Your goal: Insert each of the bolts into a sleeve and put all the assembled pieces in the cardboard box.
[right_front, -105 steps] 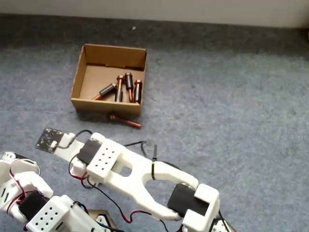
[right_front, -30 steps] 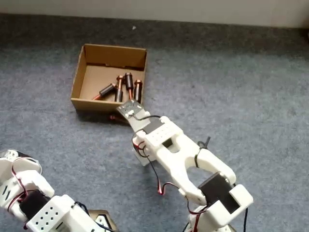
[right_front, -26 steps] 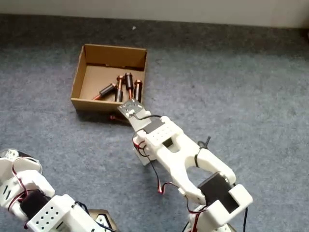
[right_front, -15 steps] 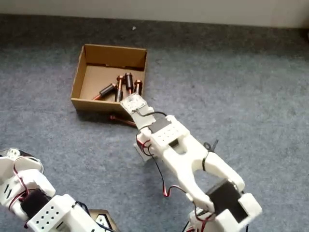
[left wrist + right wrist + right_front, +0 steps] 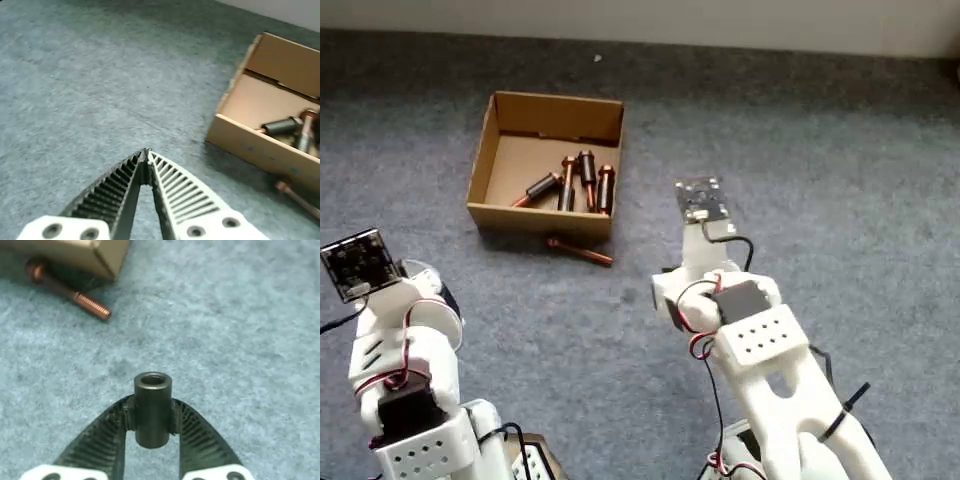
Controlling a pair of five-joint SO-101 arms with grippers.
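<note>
In the high view, most of the task is judged to be done. What appear to be four assembled pieces (image 5: 586, 180) are seen inside the cardboard box (image 5: 538, 219), gathered toward the corner nearest the arms. One bolt (image 5: 579, 250) lies bare on the grey carpet (image 5: 820, 150), just outside the box's front wall. It has not yet been sleeved or boxed.

In the left wrist view, the left gripper (image 5: 146, 156) is shown with its jaws pressed together on nothing, above bare carpet and well apart from the box. The box wall (image 5: 250, 147) is seen farther off, with sleeved pieces (image 5: 283, 125) inside it and the loose bolt (image 5: 300, 197) at its foot.

In the right wrist view, a dark sleeve (image 5: 152, 400) is pinched between the jaws of the right gripper (image 5: 152, 415), with its open bore turned toward the camera. The bolt (image 5: 67, 290) lies on the carpet beside the box corner (image 5: 85, 252), apart from the sleeve. One insertion and one placement are judged to be left.
</note>
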